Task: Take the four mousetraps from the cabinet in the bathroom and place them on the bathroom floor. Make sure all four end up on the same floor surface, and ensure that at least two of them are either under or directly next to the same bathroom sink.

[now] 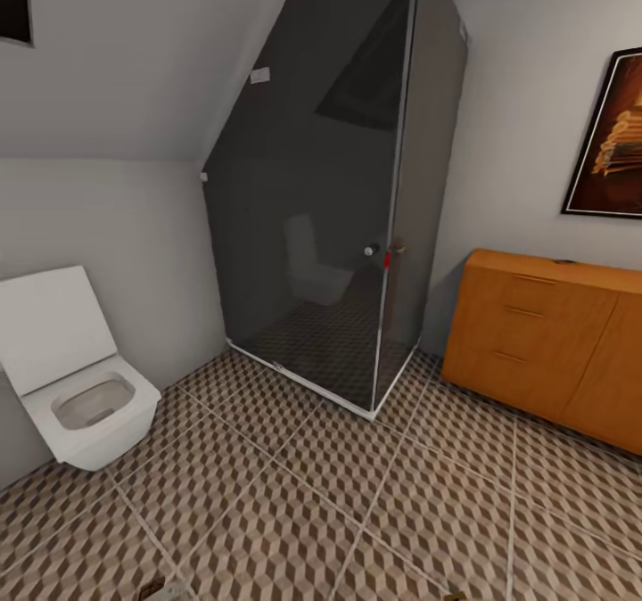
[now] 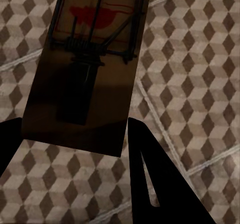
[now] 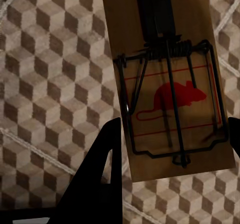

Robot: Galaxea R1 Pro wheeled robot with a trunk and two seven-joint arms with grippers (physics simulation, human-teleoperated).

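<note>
I carry one mousetrap in each hand. In the left wrist view, my left gripper (image 2: 75, 134) pinches a mousetrap (image 2: 87, 64) between its dark fingers (image 2: 160, 184). The little board sticks out past the fingertips and hangs over the floor (image 2: 200, 84). I can see its spring and its metal bar, and a red mark on the wood.

In the right wrist view, my right gripper (image 3: 172, 139) pinches the other mousetrap (image 3: 170, 79) the same way. This one has a red mouse picture and a wire frame on top. One dark finger (image 3: 100, 174) presses on its side. I hold both traps by one end, I think so I can lay them flat on the tiles without touching the snappy part.

In the head view, the tiled floor (image 1: 294, 503) spreads out in front of me. The wooden cabinet (image 1: 553, 342) stands at the far right by the wall. All its drawers look closed, so I cannot see if any traps are inside. The toilet (image 1: 80, 387) is at the left with its lid up and its bowl empty. The dark glass shower (image 1: 339, 209) is in the far corner, and a picture (image 1: 611, 137) hangs above the cabinet.

I do not see the sink here, so I think I must turn and find it before I put these two down.
</note>
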